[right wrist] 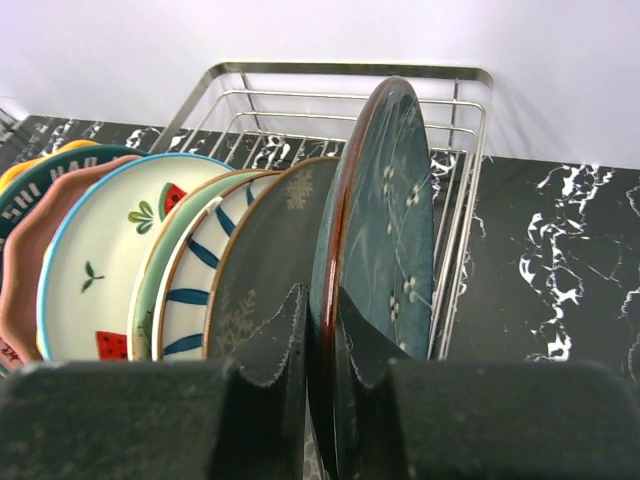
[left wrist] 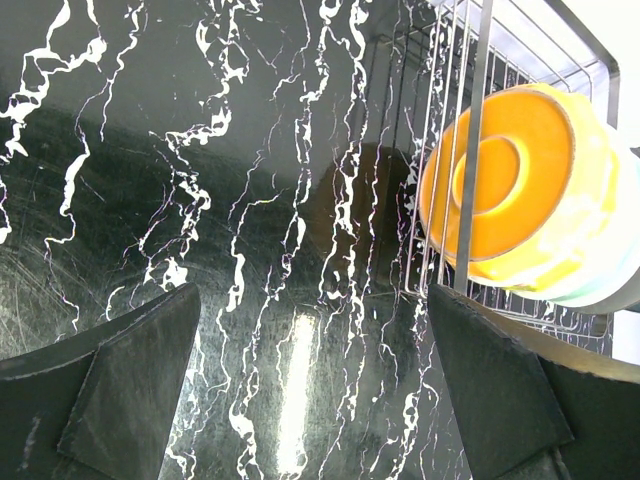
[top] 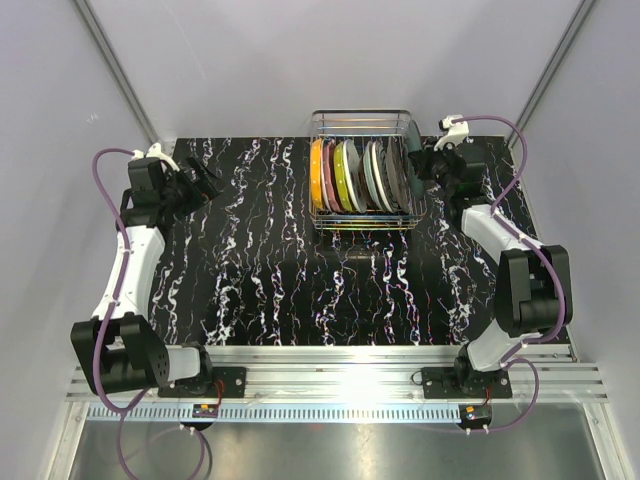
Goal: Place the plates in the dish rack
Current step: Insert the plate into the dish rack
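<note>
left gripper (top: 205,180): found at the upper left of the overhead view, above the black marbled table (top: 270,290) and well apart from the dish rack (top: 360,113); its fingers (left wrist: 130,390) are spread wide in the wrist view and nothing is held between them

dish rack: set on the table at the upper centre of the overhead view; made of shiny wire

plates (top: 355,177): stood on edge in a row inside the rack; the orange plate (top: 317,175) is placed at the left end, followed by a pink plate (right wrist: 25,270), a white plate (right wrist: 110,260) with red motifs, a blue-striped plate (right wrist: 200,290) and a grey-brown plate (right wrist: 265,250)

dark plate (right wrist: 385,230): stood upright at the right end of the row, its red-brown rim turned toward the wrist camera

right gripper (right wrist: 322,305): seen right of the rack in the overhead view; its fingers are closed narrowly on the rim of the dark plate, one on each face
</note>
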